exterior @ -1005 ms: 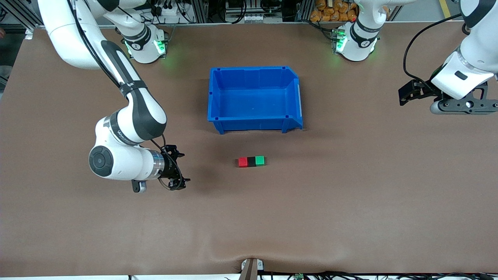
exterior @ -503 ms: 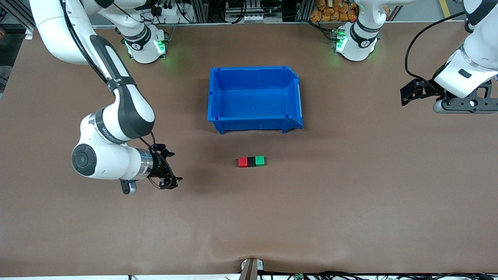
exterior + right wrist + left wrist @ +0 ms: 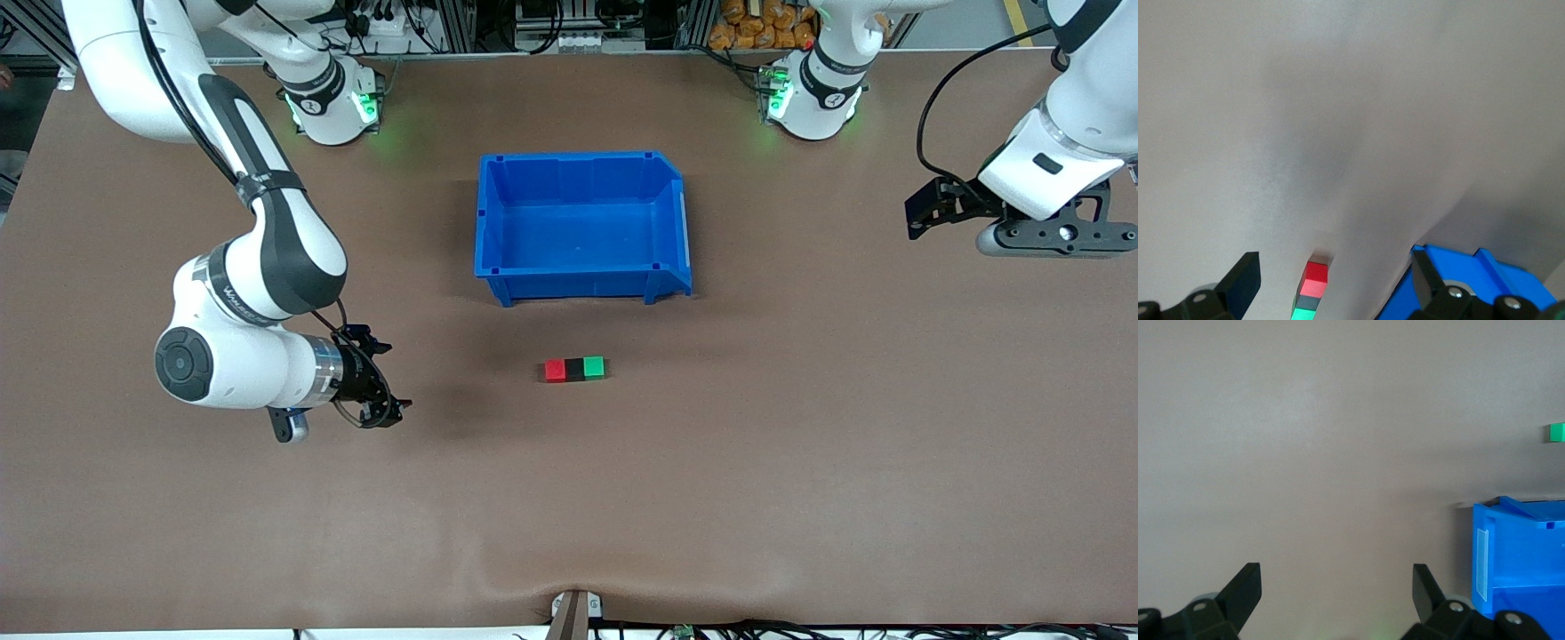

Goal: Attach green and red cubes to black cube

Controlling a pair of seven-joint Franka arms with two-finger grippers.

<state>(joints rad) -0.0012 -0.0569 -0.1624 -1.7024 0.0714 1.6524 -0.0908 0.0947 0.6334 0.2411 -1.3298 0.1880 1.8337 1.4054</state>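
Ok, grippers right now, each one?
Left gripper: open, empty, over bare table at its own end.
Right gripper: open, empty, over bare table.

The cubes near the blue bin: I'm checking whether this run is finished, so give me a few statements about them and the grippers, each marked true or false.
1. The black cube sits between the red cube and the green cube, touching both. True.
2. The cubes lie inside the blue bin. False: they lie on the table, nearer the front camera than the bin.
3. The right gripper holds the red cube. False: it is open and empty, apart from the row.
4. The left gripper is open and holds nothing. True.
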